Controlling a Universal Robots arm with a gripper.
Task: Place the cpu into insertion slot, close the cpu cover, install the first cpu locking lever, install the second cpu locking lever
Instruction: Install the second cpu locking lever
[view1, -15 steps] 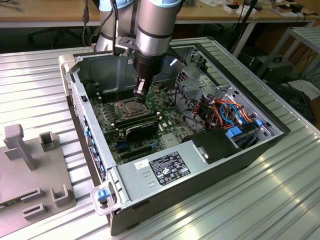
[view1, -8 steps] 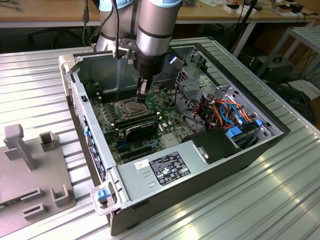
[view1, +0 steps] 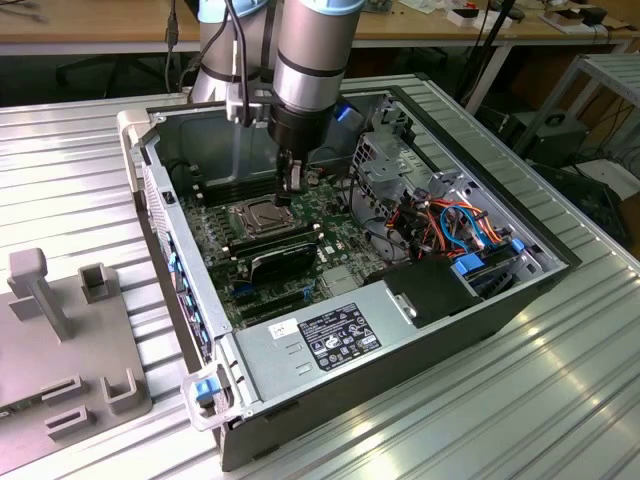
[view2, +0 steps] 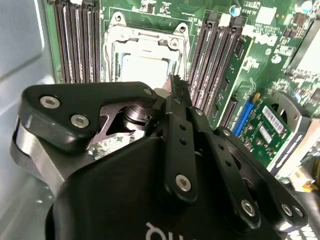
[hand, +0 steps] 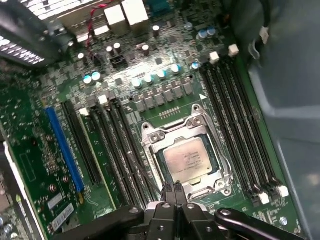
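Item: the cpu (hand: 189, 158), a flat square chip with a silvery top. It is seated in the insertion slot (hand: 219, 172) on the green motherboard (hand: 165, 60), with the cpu cover (hand: 150, 137) closed down around it as a metal frame; the chip's top shows through the frame's window. In the exterior view the socket assembly (view1: 258, 216) sits near the centre of the open computer case (view1: 450, 310).

Handling, by judgement: light, rigid and thin, with a smooth top that offers little grip; the contacts beneath are likely fragile. Best taken by opposite edges and kept level, without pressing the face.

Gripper (hand: 175, 191): fingers together, tips touching, holding nothing. In the first wrist view it stands just at the 6 o'clock edge of the cover frame, close above it; contact cannot be told. In the exterior view the gripper (view1: 291, 178) hangs at about 1 o'clock from the socket.

Surroundings: long black memory slots (hand: 239, 140) flank the socket at 3 and 9 o'clock, and a blue expansion slot (hand: 64, 150) lies beyond, further toward 9 o'clock.
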